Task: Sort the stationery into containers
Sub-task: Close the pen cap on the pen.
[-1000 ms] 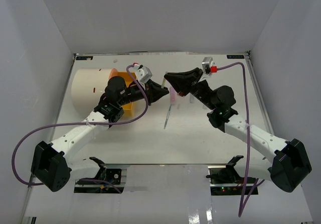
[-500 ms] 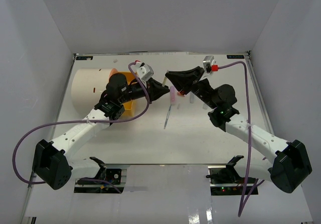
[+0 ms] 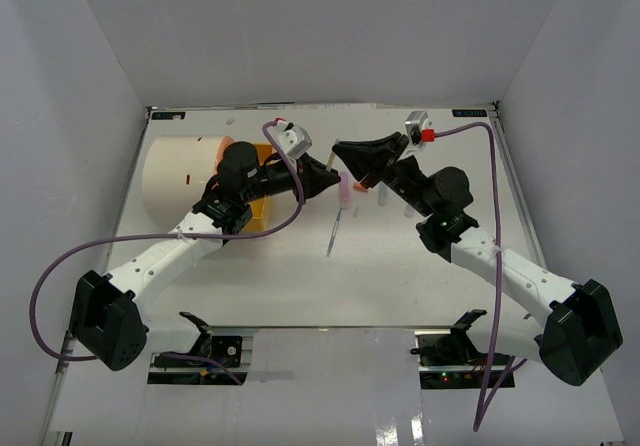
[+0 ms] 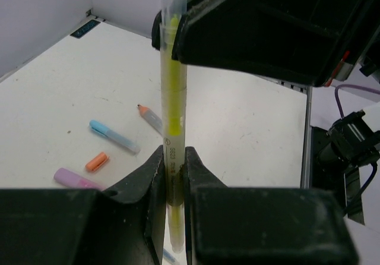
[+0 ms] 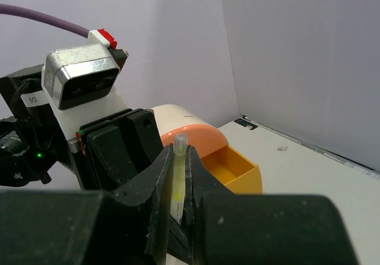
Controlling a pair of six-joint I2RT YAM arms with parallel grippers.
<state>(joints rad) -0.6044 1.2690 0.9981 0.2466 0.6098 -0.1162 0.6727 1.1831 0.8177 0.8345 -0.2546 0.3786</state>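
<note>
You are seeing a white tabletop (image 3: 400,276) spreading beneath the left hand (image 3: 325,179), pale walls (image 3: 300,36) rising beyond it, and a dark label (image 3: 168,116) lying far to its left.

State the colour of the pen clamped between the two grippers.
The pen is translucent yellow with a clear casing; the left wrist view shows it best.

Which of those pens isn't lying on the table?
The yellow pen: both arms' jaws clamp it upright; the blue pen, orange marker and pink marker lie flat.
</note>
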